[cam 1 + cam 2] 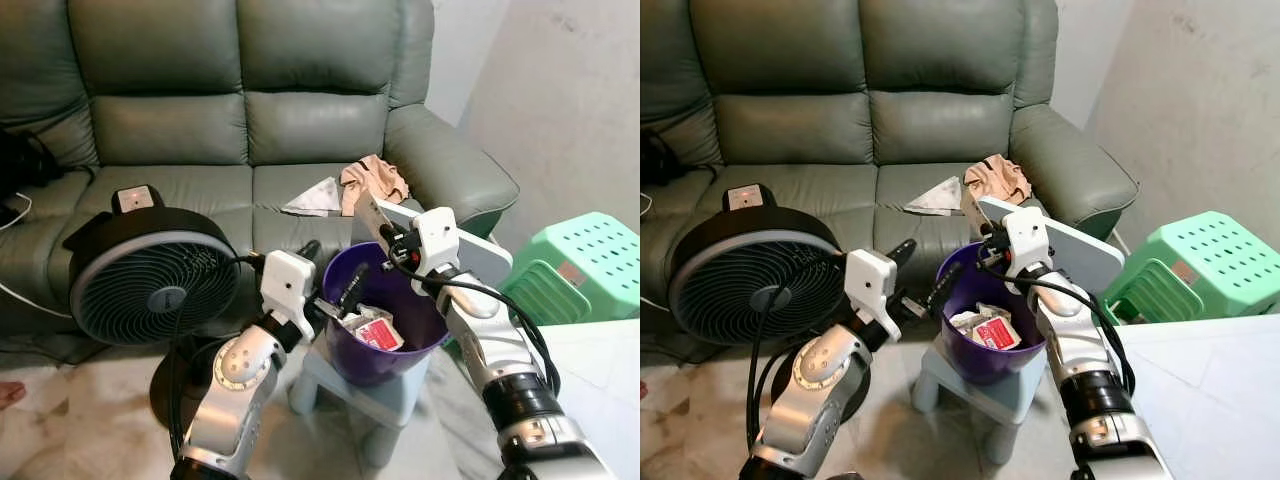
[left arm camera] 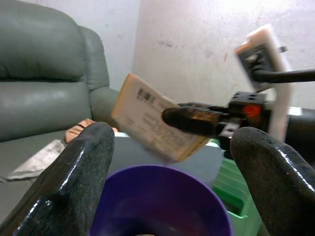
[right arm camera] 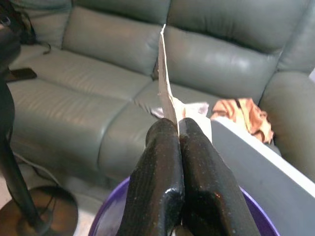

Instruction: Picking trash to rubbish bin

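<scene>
Right end effector [image 1: 375, 222] pinches a flat card [image 2: 155, 118] above the purple bin [image 1: 385, 325]; released off-centre, it may miss. Left end effector [image 1: 335, 290], open and empty, hovers at the bin's rim.

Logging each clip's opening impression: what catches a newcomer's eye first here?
The purple bin on a small stool in front of the green sofa, already holding wrappers. Above its rim the right tool pinches a flat card, while the left tool, open, sits at the bin's near edge. A black fan stands to the left.

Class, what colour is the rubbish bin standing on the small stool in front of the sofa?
Purple; the rubbish bin shows best in the left eye view.
</scene>
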Robot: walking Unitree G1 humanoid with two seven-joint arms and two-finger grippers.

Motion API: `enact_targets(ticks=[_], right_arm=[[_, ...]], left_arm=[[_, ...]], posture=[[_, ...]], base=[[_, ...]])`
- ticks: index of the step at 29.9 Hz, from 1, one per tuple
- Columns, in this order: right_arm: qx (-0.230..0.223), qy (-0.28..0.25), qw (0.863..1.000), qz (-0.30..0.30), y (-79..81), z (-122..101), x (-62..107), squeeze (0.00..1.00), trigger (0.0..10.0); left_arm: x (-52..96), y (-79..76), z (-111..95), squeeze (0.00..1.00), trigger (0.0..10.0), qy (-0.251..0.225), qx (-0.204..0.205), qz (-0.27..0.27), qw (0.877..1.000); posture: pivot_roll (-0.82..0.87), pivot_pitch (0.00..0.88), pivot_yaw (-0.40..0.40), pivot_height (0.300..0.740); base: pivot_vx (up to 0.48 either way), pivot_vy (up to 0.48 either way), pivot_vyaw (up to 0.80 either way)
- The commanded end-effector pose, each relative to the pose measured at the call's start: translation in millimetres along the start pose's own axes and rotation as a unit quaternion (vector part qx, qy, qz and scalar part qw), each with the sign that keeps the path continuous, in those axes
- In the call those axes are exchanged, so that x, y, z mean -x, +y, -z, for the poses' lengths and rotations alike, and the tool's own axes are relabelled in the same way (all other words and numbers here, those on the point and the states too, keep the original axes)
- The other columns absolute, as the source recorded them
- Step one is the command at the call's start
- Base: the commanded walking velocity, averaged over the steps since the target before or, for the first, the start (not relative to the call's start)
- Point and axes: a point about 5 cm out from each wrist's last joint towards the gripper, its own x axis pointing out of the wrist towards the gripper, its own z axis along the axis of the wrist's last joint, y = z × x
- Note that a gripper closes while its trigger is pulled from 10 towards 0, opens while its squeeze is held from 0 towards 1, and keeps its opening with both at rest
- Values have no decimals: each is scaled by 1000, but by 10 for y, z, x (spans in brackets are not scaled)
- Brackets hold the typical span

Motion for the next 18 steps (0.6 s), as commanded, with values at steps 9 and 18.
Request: enact_targets(ticks=[9,18], right_arm=[[-2,39,996,78,-227,-97,-200,0,10000],[10,47,992,120,-374,-202,-266,0,10000]], left_arm=[[170,-367,-34,0,10000,10,-6,40,999],[301,-380,-53,0,10000,26,2,15,1000]], posture=[[124,182,-135,715],[133,204,-143,715]], base=[[0,0,0],[0,0,0]])
